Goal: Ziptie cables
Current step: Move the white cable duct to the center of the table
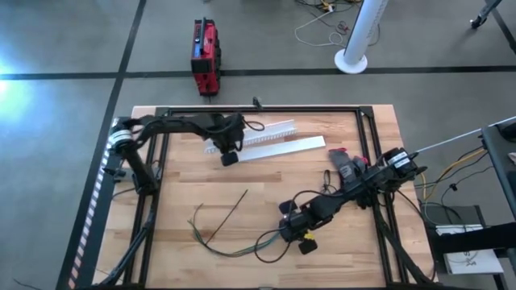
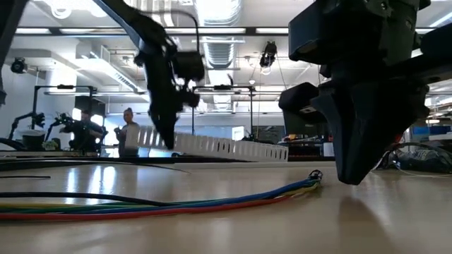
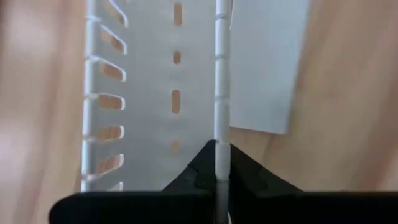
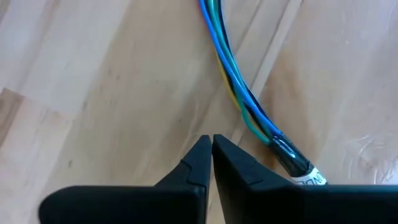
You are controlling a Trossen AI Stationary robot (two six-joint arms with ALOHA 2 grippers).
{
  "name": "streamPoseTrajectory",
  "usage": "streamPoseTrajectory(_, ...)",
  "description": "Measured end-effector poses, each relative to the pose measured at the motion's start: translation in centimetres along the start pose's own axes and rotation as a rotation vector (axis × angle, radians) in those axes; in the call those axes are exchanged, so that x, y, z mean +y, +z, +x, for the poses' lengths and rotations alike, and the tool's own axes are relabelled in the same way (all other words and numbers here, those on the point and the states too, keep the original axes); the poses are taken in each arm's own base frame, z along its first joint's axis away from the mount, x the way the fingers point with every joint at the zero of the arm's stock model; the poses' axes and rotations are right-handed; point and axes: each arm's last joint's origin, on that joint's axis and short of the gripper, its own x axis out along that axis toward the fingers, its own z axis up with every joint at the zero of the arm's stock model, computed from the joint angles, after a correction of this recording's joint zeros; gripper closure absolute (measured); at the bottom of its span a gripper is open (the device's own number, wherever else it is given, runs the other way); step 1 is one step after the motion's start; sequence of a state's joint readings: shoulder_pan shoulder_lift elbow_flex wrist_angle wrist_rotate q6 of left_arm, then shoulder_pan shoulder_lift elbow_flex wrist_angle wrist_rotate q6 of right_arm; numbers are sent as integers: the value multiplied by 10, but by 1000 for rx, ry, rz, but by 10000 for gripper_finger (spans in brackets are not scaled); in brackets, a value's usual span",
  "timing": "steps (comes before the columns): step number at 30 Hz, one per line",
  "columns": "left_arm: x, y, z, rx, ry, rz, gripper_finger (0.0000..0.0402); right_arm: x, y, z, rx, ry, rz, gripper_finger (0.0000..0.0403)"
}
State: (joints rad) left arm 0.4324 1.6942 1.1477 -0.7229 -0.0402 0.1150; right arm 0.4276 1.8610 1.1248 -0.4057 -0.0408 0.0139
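While the left hand (image 3: 219,177) clamps the slotted duct (image 3: 155,93) wall, the right hand (image 4: 211,155), fingers together and empty, hangs beside the cable bundle (image 4: 233,81) on the tabletop (image 1: 322,161); the zip tie (image 1: 230,213) lies apart.

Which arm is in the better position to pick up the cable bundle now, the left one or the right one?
Probably the right. The right gripper hovers shut and empty just beside the cable bundle. The left gripper is far off at the back, shut on the white cable duct.
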Motion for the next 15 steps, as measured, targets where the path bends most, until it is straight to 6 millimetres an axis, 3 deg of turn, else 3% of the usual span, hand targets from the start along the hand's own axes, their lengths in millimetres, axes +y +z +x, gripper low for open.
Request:
streamPoseTrajectory(4,-21,-6,-44,-88,-16,-25,401,7,0,0,1,-11,-23,400)
streamPoseTrajectory(8,-58,-20,-78,-197,-55,7,402,14,0,0,0,-3,-44,401)
streamPoseTrajectory(11,-91,-32,-86,-245,-40,42,402,21,0,0,-9,3,-61,401)
streamPoseTrajectory(15,-132,-47,-76,-272,-18,70,402,32,11,-7,-53,-14,-90,401)
